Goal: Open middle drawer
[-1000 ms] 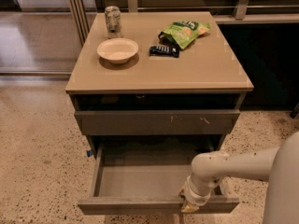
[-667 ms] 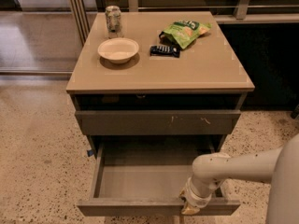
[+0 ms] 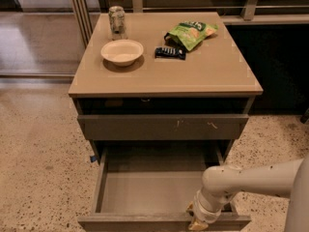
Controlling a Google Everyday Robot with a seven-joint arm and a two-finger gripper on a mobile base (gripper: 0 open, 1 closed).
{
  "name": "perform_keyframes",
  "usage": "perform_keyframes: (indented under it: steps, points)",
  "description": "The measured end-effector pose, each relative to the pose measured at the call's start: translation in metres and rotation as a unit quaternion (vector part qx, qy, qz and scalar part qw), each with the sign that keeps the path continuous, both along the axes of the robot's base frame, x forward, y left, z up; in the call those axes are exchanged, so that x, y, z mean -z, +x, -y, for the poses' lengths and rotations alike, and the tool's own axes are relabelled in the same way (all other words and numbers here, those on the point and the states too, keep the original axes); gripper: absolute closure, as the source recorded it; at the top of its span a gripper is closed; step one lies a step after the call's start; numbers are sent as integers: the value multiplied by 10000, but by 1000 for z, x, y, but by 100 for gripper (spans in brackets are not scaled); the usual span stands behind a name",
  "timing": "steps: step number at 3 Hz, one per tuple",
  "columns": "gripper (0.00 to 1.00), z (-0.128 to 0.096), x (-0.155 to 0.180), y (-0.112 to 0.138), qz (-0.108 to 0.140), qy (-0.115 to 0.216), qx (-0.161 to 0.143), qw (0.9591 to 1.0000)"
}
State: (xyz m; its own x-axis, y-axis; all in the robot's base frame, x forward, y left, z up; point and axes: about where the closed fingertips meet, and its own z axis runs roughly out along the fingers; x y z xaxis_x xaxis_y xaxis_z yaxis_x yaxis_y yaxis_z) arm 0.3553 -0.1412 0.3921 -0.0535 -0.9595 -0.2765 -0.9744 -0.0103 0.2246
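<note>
Barely a shift from a moment ago: the pulled-out drawer front has crept a shade nearer the bottom of the view, and the white arm's elbow has dipped with it. The plain dark grey middle drawer [image 3: 145, 192] stands well out from the tan-topped cabinet [image 3: 193, 74], its shallow grey tray bare to the camera. The pale two-finger gripper [image 3: 197, 222] sits right at the drawer's front lip, towards the right end; whether it is clamped there, I cannot tell. Above, the grey drawer front with pale scratch marks [image 3: 159, 126] stays closed. Up top: a cream round bowl [image 3: 122, 51], a silver can [image 3: 117, 21], a green crisp bag [image 3: 190, 33], a dark snack bar [image 3: 170, 52].
</note>
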Motion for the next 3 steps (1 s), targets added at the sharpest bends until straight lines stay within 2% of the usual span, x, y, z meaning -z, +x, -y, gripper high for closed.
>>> perform_keyframes:
  steps: [2, 3]
  points:
    - [100, 1, -1, -9, -85, 29, 49, 9999]
    - [100, 2, 0, -23, -200, 72, 152, 9997]
